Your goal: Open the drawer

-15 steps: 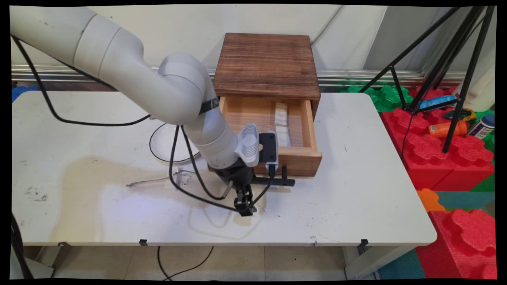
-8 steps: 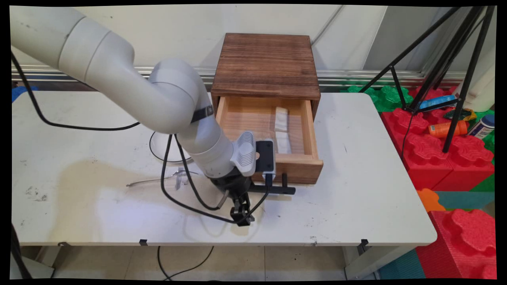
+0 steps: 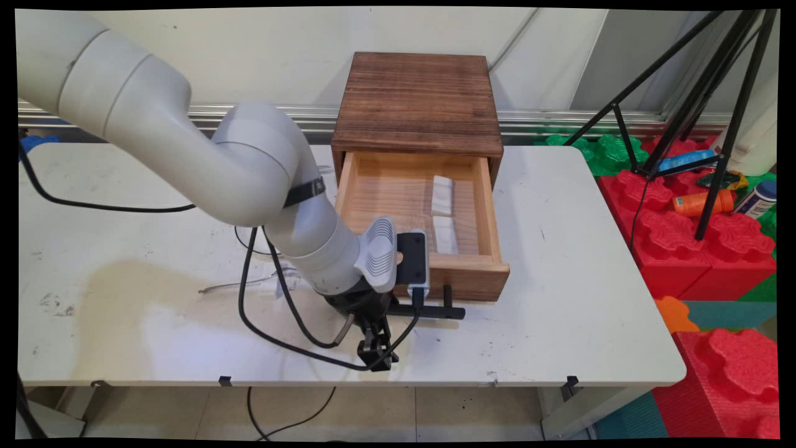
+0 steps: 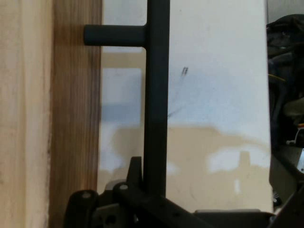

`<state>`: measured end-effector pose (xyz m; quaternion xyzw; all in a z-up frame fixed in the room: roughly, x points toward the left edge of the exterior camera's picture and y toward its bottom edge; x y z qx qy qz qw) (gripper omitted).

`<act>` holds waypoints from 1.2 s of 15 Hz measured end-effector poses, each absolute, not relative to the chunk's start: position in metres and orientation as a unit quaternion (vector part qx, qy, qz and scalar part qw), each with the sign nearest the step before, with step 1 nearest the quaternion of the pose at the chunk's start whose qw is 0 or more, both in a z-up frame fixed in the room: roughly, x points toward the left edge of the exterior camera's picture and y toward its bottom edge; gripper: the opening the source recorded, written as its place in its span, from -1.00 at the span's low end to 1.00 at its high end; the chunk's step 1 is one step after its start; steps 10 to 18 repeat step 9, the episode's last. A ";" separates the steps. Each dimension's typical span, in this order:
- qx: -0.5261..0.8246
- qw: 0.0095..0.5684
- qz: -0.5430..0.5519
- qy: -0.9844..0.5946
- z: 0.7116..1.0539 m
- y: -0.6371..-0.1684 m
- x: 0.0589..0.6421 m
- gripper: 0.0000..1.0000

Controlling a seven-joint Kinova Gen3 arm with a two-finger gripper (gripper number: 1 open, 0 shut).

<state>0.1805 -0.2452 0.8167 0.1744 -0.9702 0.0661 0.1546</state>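
At the black handle (image 3: 443, 310), your gripper (image 3: 375, 356) hangs low near the front edge of the white table (image 3: 559, 323), its fingers wide open by the bar. You see the wooden drawer (image 3: 476, 281) standing open from its dark box (image 3: 416, 99), with two white blocks (image 3: 443, 214) lying inside along its right side.

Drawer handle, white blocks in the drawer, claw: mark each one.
Drawer handle (image 4: 156, 95), hand view, middle of the black bar.
White blocks (image 3: 443, 214), main view, inside the drawer, between the pair.
Claw (image 3: 373, 358), main view, its tip.
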 end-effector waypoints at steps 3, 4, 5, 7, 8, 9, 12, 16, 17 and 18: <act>0.177 0.158 0.065 -0.969 0.818 -0.237 0.180 1.00; 0.177 0.159 0.065 -0.969 0.818 -0.235 0.180 1.00; 0.178 0.160 0.065 -0.969 0.819 -0.233 0.181 1.00; 0.180 0.161 0.066 -0.968 0.820 -0.229 0.181 1.00; 0.181 0.162 0.066 -0.968 0.820 -0.227 0.182 1.00; 0.182 0.163 0.067 -0.967 0.820 -0.225 0.182 1.00; 0.182 0.163 0.067 -0.967 0.820 -0.225 0.182 1.00; 0.182 0.163 0.067 -0.967 0.820 -0.225 0.182 1.00; 0.182 0.163 0.067 -0.967 0.820 -0.225 0.182 1.00; 0.182 0.163 0.067 -0.967 0.820 -0.225 0.182 1.00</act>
